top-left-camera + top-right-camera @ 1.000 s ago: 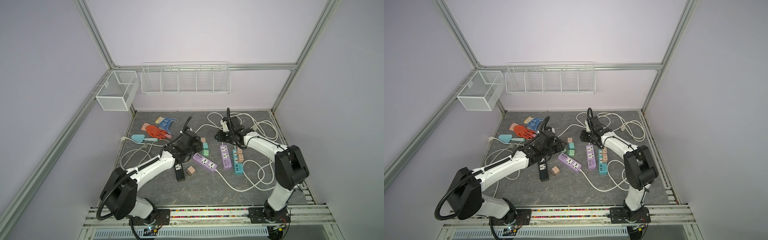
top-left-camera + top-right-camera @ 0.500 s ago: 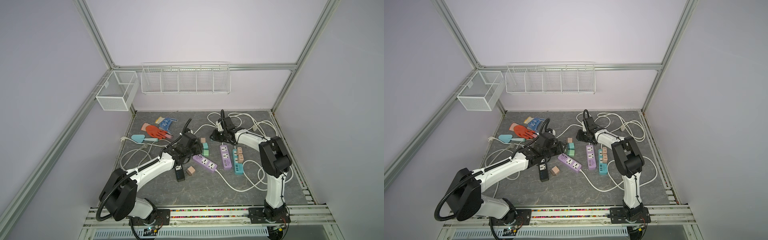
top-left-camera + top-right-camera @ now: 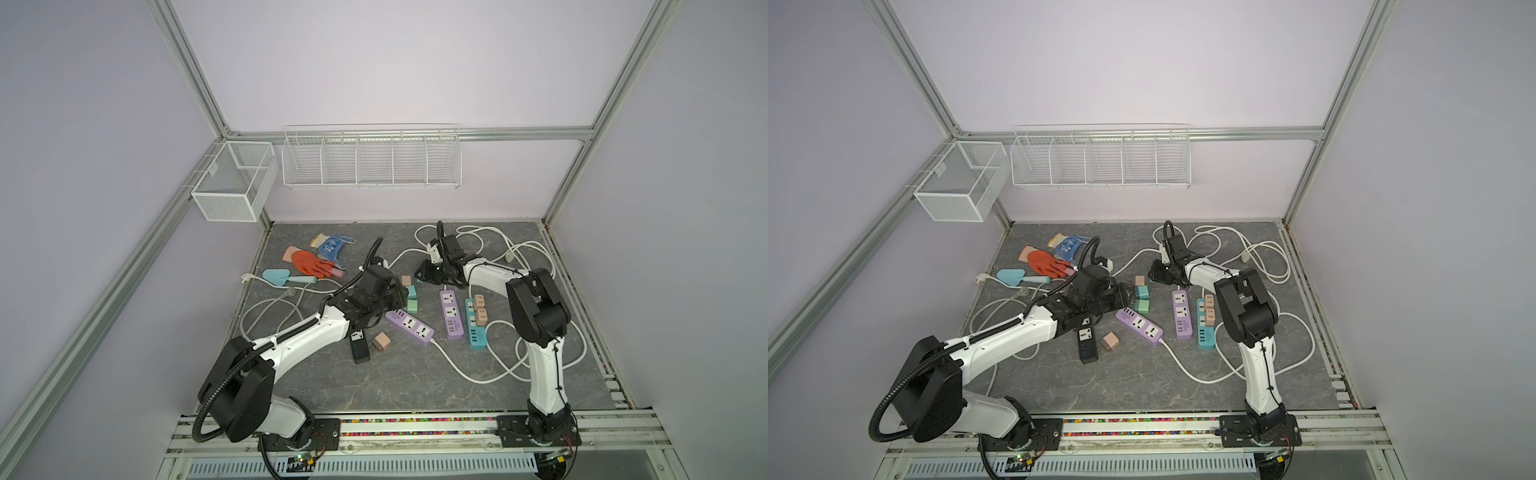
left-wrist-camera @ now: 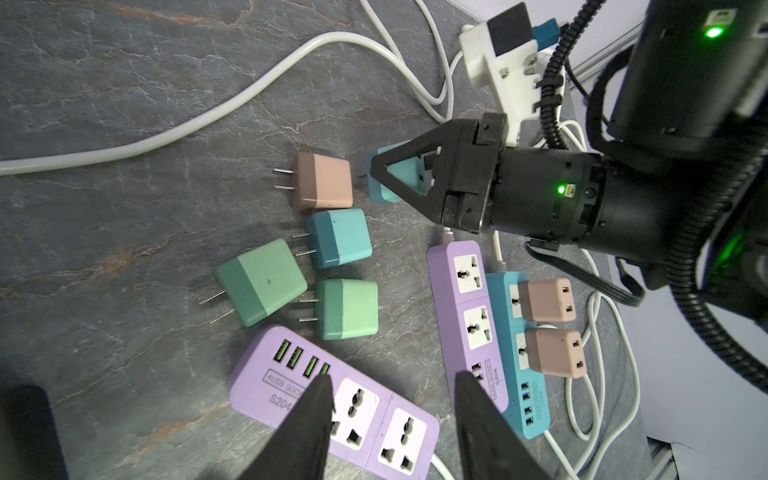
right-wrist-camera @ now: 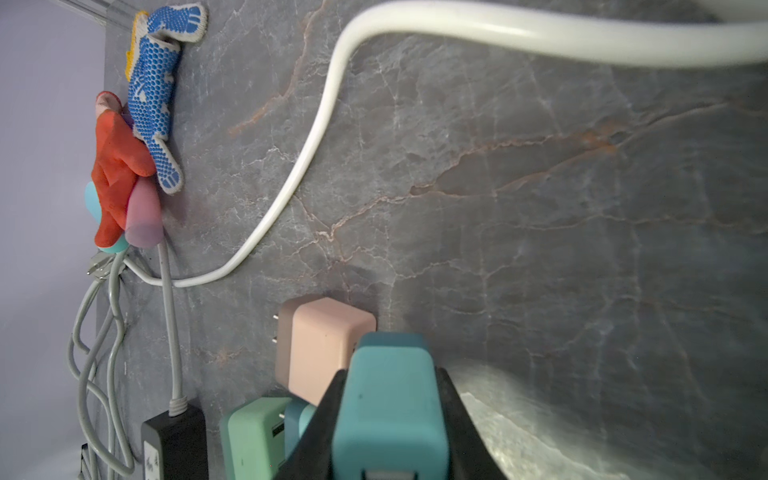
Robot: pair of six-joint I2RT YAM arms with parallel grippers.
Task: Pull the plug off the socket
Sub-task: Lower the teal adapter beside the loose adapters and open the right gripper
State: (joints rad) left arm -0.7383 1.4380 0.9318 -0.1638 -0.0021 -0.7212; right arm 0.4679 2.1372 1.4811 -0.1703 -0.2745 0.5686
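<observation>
The right gripper point(image 5: 392, 376) was clamped on a teal plug point(image 5: 390, 419). The plug sat in no socket and was held low over the table point(image 5: 540, 208), just beside a loose pink plug point(image 5: 328, 345); whether it touched the table could not be told. Near them lay a second teal plug point(image 4: 338, 237), a green plug point(image 4: 262, 282) and another green plug point(image 4: 347, 307), all loose. The left gripper point(image 4: 390, 378) hung with its fingers apart, empty, over a purple strip point(image 4: 270, 374). A second purple strip point(image 4: 469, 291) lay against a teal strip point(image 4: 536, 411), where an upper pink plug point(image 4: 546, 305) and a lower pink plug point(image 4: 557, 353) sat in its sockets.
</observation>
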